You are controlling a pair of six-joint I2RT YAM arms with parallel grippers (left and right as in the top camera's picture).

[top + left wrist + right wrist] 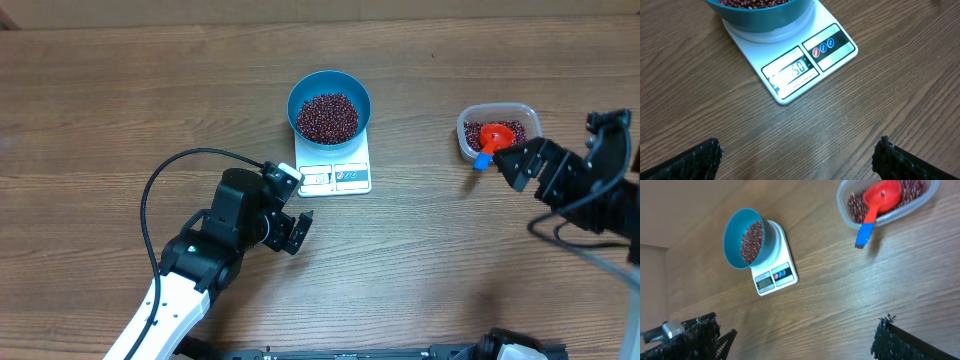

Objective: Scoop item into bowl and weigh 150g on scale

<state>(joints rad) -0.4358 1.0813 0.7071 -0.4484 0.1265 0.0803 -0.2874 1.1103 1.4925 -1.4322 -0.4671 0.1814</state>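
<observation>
The blue bowl (329, 77) stands on the white scale (358, 155), holding a heap of dark red-brown beans (327, 117). In the left wrist view the bowl (760, 17) and the scale (760, 55) lie just ahead, the display facing me. My left gripper (298, 232) is open over bare table in front of the scale, nothing between its fingers (695, 162). My right gripper (510, 165) is open and empty next to the clear tub (524, 110). In the tub a red scoop (495, 133) with a blue handle rests on more beans.
From the right wrist camera the tub (842, 210) with the scoop (880, 197) sits far right, and the bowl (732, 235) on the scale (785, 245) far left. The left arm's black cable (150, 190) loops over the table.
</observation>
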